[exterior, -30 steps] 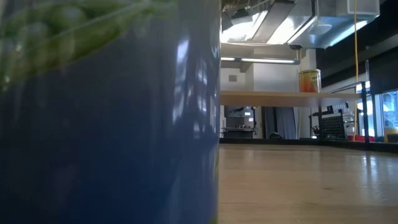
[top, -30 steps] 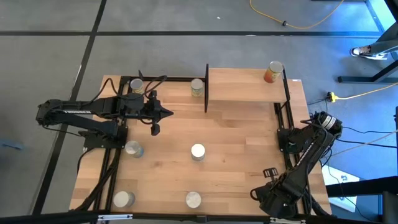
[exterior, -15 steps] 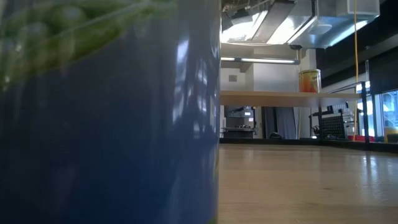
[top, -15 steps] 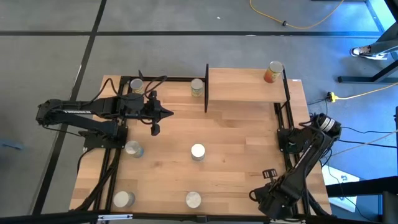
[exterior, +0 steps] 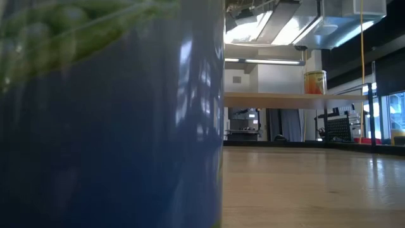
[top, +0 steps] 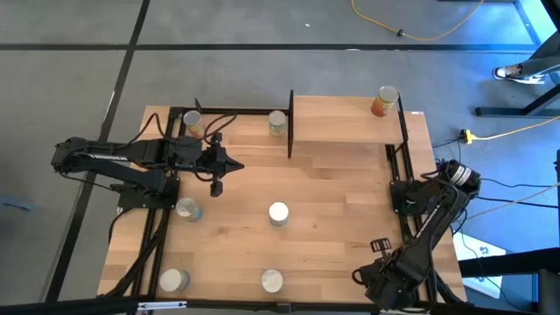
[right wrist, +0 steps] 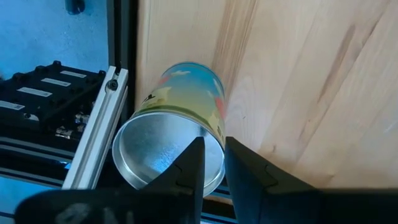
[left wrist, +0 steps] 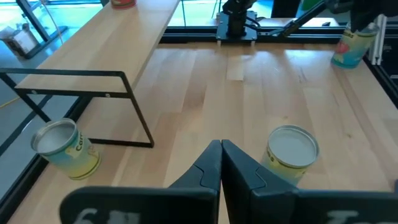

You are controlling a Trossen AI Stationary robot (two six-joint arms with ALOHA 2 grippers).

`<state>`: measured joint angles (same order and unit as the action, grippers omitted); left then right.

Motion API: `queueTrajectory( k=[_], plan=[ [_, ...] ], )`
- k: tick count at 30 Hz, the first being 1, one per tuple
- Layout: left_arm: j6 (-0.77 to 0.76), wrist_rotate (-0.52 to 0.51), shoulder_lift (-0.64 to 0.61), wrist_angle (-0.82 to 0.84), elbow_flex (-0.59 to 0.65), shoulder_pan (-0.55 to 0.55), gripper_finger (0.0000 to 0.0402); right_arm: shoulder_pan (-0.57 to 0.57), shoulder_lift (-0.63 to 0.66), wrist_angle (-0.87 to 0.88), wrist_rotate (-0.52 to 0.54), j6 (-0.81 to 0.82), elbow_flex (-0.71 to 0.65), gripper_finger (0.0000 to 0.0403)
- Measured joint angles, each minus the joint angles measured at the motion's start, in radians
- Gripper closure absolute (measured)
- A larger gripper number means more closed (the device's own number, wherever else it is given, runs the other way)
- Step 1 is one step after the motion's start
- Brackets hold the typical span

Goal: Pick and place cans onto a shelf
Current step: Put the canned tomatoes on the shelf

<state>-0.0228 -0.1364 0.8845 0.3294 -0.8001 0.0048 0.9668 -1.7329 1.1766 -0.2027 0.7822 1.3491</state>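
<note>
My left gripper [top: 234, 164] is shut and empty, hovering over the table's left half and pointing toward the table's right side. One orange can [top: 384, 101] stands on the shelf's far right corner. Several cans stand upright on the table: one by the shelf's left posts [top: 277, 122], one at the far left [top: 192, 120], one mid-table [top: 278, 213], and others near the front [top: 272, 281]. My right arm [top: 411, 254] is folded at the near right. Its gripper [right wrist: 213, 146] is open by a narrow gap above a blue-and-yellow can [right wrist: 180, 106].
The blue can with a green band [exterior: 107, 126] fills the low view's left half. Black posts [left wrist: 134, 109] carry the shelf. A metal frame rail [right wrist: 93, 143] runs beside the can under my right gripper. Bare wood [top: 341, 192] lies between the middle can and the right arm.
My left gripper has shifted a little toward the table's near edge, staying shut. No can has moved.
</note>
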Motion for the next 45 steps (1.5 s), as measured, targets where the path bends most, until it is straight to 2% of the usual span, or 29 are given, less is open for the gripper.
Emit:
queueTrajectory(
  k=[9,16,18,23,31,37,45],
  plan=[
    [0.0,-0.004,0.0,0.0,0.0,0.0,0.0401,-0.002,0.009,-0.038,-0.028,0.025,-0.081,0.0338],
    [0.0,-0.004,0.0,0.0,0.0,0.0,0.0401,-0.001,0.007,-0.038,-0.028,0.028,-0.085,0.0339],
    [0.0,-0.006,0.0,0.0,0.0,0.0,0.0401,-0.001,0.006,-0.04,-0.022,0.047,-0.085,0.0345],
    [0.0,-0.008,0.0,0.0,0.0,0.0,0.0401,0.0,0.006,-0.037,-0.007,0.076,-0.085,0.0394],
    [0.007,-0.008,0.0,0.0,0.0,0.0,0.0401,-0.011,0.006,-0.024,0.016,0.107,-0.084,0.04],
    [0.008,-0.008,0.0,0.0,0.0,0.0,0.0401,-0.062,-0.012,0.101,0.162,0.104,-0.021,0.0401],
    [0.01,-0.008,0.0,0.001,0.0,0.0,0.0401,-0.113,-0.001,0.126,0.163,0.048,0.012,0.0402]
  ],
)
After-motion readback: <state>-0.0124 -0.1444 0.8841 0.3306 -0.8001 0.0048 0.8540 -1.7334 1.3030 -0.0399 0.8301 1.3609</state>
